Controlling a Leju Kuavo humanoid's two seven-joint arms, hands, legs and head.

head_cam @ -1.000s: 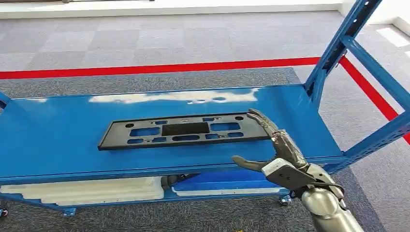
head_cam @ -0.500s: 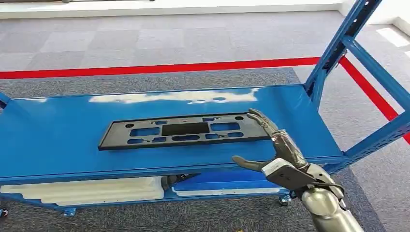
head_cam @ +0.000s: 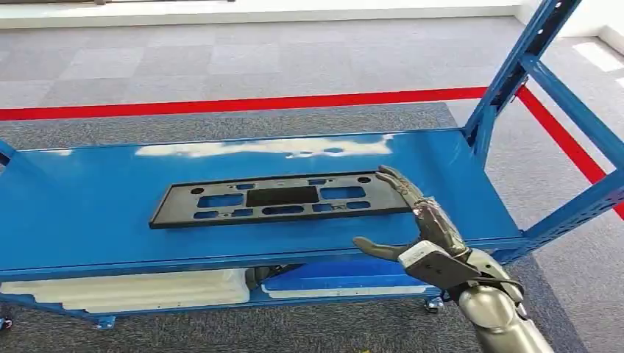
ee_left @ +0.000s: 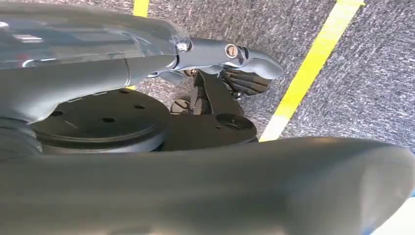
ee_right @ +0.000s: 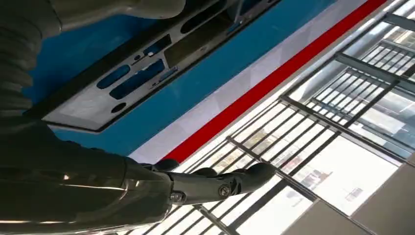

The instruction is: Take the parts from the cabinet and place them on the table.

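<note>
- The blue cabinet spans the head view, its flat top shelf glossy and its slanted frame post rising at the right.
- Grey carpet lies beyond it, crossed by a red floor line.
- A long black part, a flat plate with cut-out slots, lies flat near the middle of the top shelf, lengthwise along it.
- White foam pieces sit on the lower shelf, under the top shelf's front edge.
- The right hand reaches over the shelf's front right, fingers stretched out and thumb apart, grasping nothing; its fingertips are at the part's right end, though contact cannot be confirmed.
- The left hand hangs over grey carpet with a yellow line; whether it is spread or clenched cannot be told.
</note>
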